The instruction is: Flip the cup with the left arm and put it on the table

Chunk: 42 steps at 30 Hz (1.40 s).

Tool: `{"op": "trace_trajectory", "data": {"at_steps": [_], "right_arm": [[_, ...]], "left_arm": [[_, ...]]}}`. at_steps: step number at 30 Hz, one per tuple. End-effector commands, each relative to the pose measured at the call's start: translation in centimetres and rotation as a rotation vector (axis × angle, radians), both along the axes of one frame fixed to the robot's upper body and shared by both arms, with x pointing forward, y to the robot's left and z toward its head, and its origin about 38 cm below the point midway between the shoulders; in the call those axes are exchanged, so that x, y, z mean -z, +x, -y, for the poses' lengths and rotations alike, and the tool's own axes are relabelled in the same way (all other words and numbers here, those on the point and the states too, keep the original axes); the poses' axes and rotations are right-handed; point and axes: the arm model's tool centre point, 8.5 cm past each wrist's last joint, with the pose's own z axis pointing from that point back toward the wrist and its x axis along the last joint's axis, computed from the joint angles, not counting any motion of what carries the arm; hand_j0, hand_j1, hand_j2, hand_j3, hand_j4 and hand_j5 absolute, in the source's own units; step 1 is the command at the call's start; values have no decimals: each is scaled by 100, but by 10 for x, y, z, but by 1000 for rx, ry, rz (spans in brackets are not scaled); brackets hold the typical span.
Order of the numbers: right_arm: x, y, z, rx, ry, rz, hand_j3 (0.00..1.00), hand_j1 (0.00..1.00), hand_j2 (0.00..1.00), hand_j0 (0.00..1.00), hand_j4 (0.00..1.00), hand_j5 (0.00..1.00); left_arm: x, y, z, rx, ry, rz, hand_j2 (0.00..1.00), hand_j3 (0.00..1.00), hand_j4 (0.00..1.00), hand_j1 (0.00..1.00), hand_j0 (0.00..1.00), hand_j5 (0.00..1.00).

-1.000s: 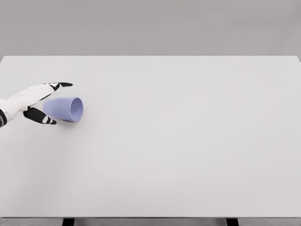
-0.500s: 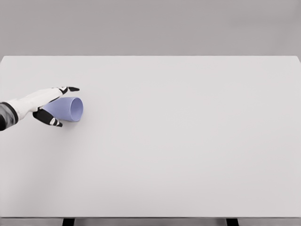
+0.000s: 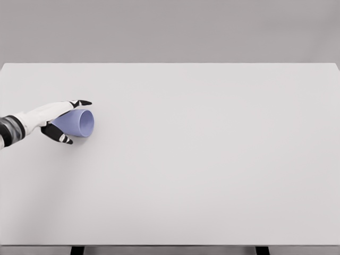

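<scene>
A lavender cup [image 3: 79, 123] lies on its side on the white table [image 3: 212, 159] at the left, with its mouth facing right. My left hand [image 3: 62, 120] comes in from the left edge and straddles the cup's base end. Its fingers [image 3: 79, 103] stretch along the top of the cup, and the thumb [image 3: 59, 136] sits beside the lower wall. The fingers are still extended, not curled tight, and the cup rests on the table. The hand hides the cup's base. The right arm is out of view.
The table's near edge runs along the bottom of the picture, with two dark legs [image 3: 77, 249] under it. A grey wall stands behind the far edge.
My left hand has slid right and slightly down over the cup, now covering its base. The gap between fingers and thumb has narrowed. The cup has barely shifted.
</scene>
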Motion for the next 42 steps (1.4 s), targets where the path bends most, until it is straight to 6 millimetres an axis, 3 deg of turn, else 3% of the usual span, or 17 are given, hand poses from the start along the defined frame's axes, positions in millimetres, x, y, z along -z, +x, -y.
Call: {"op": "trace_trajectory", "data": {"at_steps": [1, 18, 35, 42], "right_arm": [[0, 0, 0, 1, 0, 0, 100, 100, 100, 100, 100, 100], [0, 0, 0, 1, 0, 0, 100, 100, 100, 100, 100, 100], [0, 0, 0, -1, 0, 0, 100, 100, 100, 100, 100, 100], [0, 0, 0, -1, 0, 0, 100, 100, 100, 100, 100, 100]], "left_arm": [[1, 0, 1, 2, -4, -3, 99, 99, 99, 99, 99, 99], [-1, 4, 10, 15, -12, 6, 94, 94, 94, 94, 94, 94], [2, 4, 8, -20, -18, -20, 64, 64, 64, 64, 64, 64], [-5, 6, 6, -24, -34, -3, 61, 61, 61, 61, 61, 61]]}}
